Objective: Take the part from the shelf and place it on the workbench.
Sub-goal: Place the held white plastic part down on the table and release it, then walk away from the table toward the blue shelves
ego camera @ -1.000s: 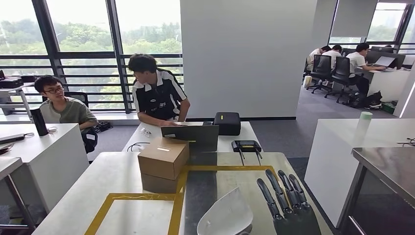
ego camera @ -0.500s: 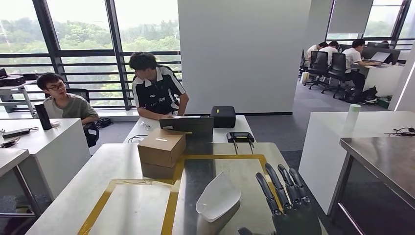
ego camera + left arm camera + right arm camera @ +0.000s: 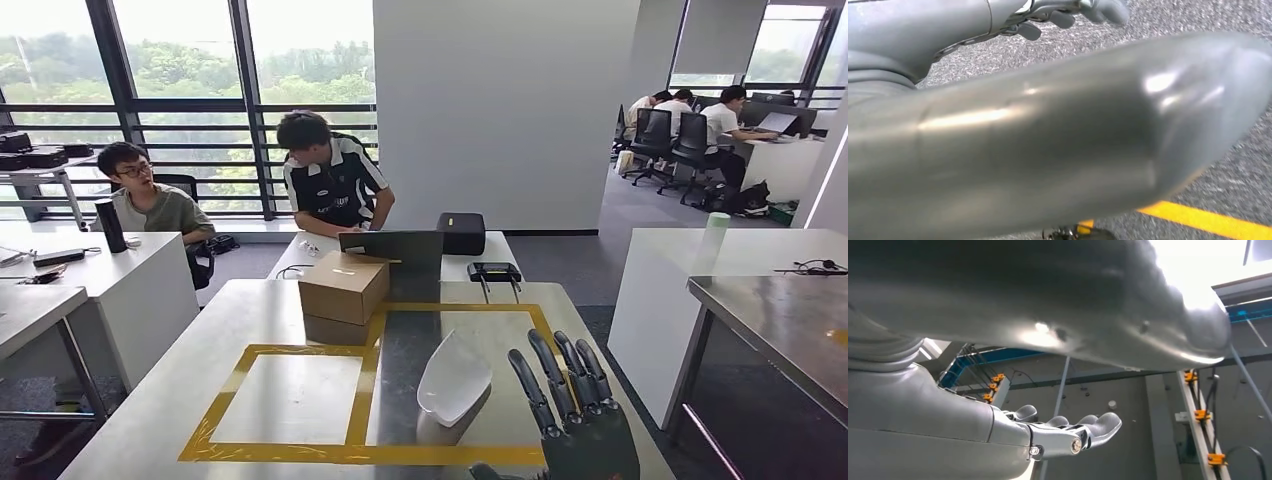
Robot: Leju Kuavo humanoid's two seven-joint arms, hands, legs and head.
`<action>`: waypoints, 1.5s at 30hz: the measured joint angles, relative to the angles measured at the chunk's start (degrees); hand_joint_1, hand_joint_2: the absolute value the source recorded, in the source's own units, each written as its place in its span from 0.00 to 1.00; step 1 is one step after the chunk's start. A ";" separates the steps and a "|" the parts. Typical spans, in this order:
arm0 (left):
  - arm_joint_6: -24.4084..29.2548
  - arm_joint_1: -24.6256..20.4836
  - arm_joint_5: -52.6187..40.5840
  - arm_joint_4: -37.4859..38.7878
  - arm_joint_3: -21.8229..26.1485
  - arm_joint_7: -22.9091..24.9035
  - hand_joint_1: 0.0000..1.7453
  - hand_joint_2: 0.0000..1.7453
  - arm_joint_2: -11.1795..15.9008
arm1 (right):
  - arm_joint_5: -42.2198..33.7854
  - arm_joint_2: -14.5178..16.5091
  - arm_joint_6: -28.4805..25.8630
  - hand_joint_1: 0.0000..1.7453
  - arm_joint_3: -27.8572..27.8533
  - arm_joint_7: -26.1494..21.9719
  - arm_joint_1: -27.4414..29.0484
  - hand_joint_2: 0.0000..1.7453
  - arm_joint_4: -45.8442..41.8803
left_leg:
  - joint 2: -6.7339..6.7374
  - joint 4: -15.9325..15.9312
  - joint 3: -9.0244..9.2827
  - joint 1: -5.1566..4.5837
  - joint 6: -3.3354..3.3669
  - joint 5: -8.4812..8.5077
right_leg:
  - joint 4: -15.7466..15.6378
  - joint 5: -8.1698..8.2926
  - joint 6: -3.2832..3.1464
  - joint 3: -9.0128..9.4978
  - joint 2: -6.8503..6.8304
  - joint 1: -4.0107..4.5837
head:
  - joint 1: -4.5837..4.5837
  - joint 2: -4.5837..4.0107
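The part (image 3: 453, 378) is a white curved shell, resting on the steel workbench (image 3: 270, 320) with its reflection under it. My right hand (image 3: 572, 405) is at the part's right side and open, thumb low by the picture's bottom edge and dark fingers (image 3: 545, 385) stretched forward. In the right wrist view the right hand (image 3: 1068, 432) lies palm up under the ceiling. My left hand (image 3: 1068, 15) hangs over the grey floor with loosely curled fingers and nothing in them.
Yellow tape (image 3: 290, 450) frames two rectangles on the bench. A cardboard box (image 3: 343, 287) and a laptop (image 3: 395, 250) sit at the far end, with two people (image 3: 330, 180) behind. A steel table (image 3: 790, 320) and a white counter (image 3: 690, 260) stand to the right.
The camera has moved, so the whole scene has shifted and more of the bench shows. The right hand and the part now sit higher in the picture.
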 joint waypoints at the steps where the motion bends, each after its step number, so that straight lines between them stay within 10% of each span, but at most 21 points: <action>1: 0.01 0.01 0.01 -0.01 0.09 0.06 0.00 0.00 0.02 | -0.28 0.02 0.04 0.00 0.06 -0.20 -0.05 0.00 0.15 | 0.12 -0.11 -0.59 0.08 0.49 0.72 | 1.18 -1.60 0.28 -0.61 0.07 -0.07 | 0.02 -0.01; 4: 0.03 0.03 0.00 -0.03 0.21 0.23 0.00 0.00 0.03 | -0.55 0.05 0.11 0.00 0.19 -0.39 -0.24 0.00 0.52 | 0.28 -0.07 -3.10 -0.02 1.22 2.94 | 10.90 -10.02 0.74 -3.32 0.20 -0.11 | 0.10 -0.01; 6: 0.03 0.07 -0.01 -0.01 0.25 0.27 0.00 0.00 0.00 | -0.61 0.08 0.14 0.00 0.24 -0.46 -0.23 0.00 0.77 | 0.30 0.15 -5.03 -0.20 1.30 4.31 | 16.01 -11.37 0.70 -3.41 0.23 -0.01 | 0.11 -0.01; 9: 0.03 0.06 -0.02 0.00 0.30 0.26 0.00 0.00 -0.04 | -0.99 0.08 0.28 0.00 0.26 -0.54 -0.48 0.00 1.04 | 0.32 0.73 -7.35 -0.31 1.10 5.89 | 9.62 -8.06 -0.07 3.42 0.24 0.42 | 0.11 -0.01; 12: 0.03 0.01 -0.11 -0.01 0.31 0.00 0.00 0.00 -0.18 | -1.33 0.11 0.28 0.00 0.22 -0.54 -1.02 0.00 1.08 | 0.30 0.97 -8.27 -0.36 0.28 7.32 | -0.13 -8.98 -1.22 9.86 0.25 1.11 | 0.08 -0.01; 15: 0.03 0.09 -0.33 0.01 0.33 -0.21 0.00 0.00 -0.24 | -1.47 0.19 0.19 0.00 0.20 -0.55 -0.88 0.00 1.10 | 0.23 0.79 -8.71 -0.22 -0.82 7.97 | -1.26 -7.75 -2.15 9.32 0.23 1.10 | 0.09 -0.01; 19: 0.03 0.15 -0.52 0.01 0.40 -0.25 0.00 0.00 -0.26 | -2.10 0.44 0.57 0.00 0.13 -0.25 -0.54 0.00 1.12 | -0.01 10.03 -11.34 0.20 -2.26 -1.47 | -1.76 -4.84 -3.03 6.50 0.06 0.62 | -0.04 -0.01; 21: 0.03 0.12 -0.57 0.01 0.48 -0.25 0.00 0.00 -0.25 | -3.20 0.71 0.87 0.00 0.00 -0.22 -0.04 0.00 1.14 | 0.01 15.74 -11.67 0.54 -2.81 -3.20 | -1.56 -3.44 -2.82 4.67 0.00 0.56 | -0.10 -0.01; 23: 0.03 0.11 -0.61 0.01 0.58 -0.25 0.00 0.00 -0.23 | -6.71 1.14 1.69 0.00 -0.49 -0.64 0.40 0.00 1.22 | 0.02 15.32 -9.11 0.87 -3.19 -0.51 | -1.14 -2.16 -2.39 2.73 -0.09 0.35 | -0.14 -0.01; 25: 0.05 0.01 -0.62 -0.02 0.63 -0.25 0.00 0.00 -0.27 | -14.47 1.83 3.44 0.00 -1.53 -1.76 0.57 0.00 1.33 | -0.08 8.10 -3.22 1.11 -3.48 0.38 | -0.42 -1.11 -1.70 1.03 -0.12 0.17 | -0.18 0.00; 27: 0.13 -0.09 -0.64 -0.02 0.65 -0.25 0.00 0.00 -0.34 | -24.91 2.66 5.90 0.00 -3.03 -3.31 0.64 0.00 1.51 | -0.28 1.96 0.76 0.91 -2.78 -1.07 | 0.02 -0.08 -0.91 0.15 -0.14 0.17 | -0.20 -0.01; 30: 0.30 0.02 -0.72 0.01 0.69 -0.23 0.00 0.00 -0.36 | -40.31 3.58 9.62 0.00 -6.11 -6.04 0.72 0.00 2.80 | -0.14 0.77 -0.01 0.42 -0.65 -0.52 | -0.29 1.21 0.21 -0.31 -0.15 -0.15 | -0.17 -0.01; 36: 0.43 0.12 -0.79 0.02 0.79 -0.20 0.00 0.00 -0.27 | -50.58 4.52 12.21 0.00 -11.36 -8.03 0.90 0.00 5.72 | 0.23 0.85 -4.97 0.00 1.30 3.94 | 15.33 -10.91 0.84 -4.41 0.09 -0.12 | -0.01 -0.01; 38: 0.43 0.12 -0.79 0.03 0.82 -0.19 0.00 0.00 -0.28 | -50.82 4.74 12.24 0.00 -11.97 -8.05 0.95 0.00 6.31 | 0.29 1.09 -6.76 -0.17 1.30 5.18 | 14.90 -9.15 0.38 -1.58 0.13 0.17 | 0.01 -0.01; 42: 0.43 0.02 -0.81 0.03 0.85 -0.20 0.00 0.00 -0.42 | -50.97 5.15 12.22 0.00 -12.69 -8.17 0.50 0.00 6.67 | 0.32 1.23 -8.62 -0.29 0.56 7.35 | 0.94 -8.27 -1.08 9.00 0.14 1.20 | 0.13 -0.01; 45: 0.42 0.06 -0.81 0.04 0.89 -0.21 0.00 0.00 -0.48 | -50.97 5.34 12.22 0.00 -12.89 -8.33 0.22 0.00 6.84 | 0.37 0.65 -8.78 -0.10 -0.58 8.66 | -1.29 -7.68 -1.97 8.95 0.16 1.37 | 0.24 -0.01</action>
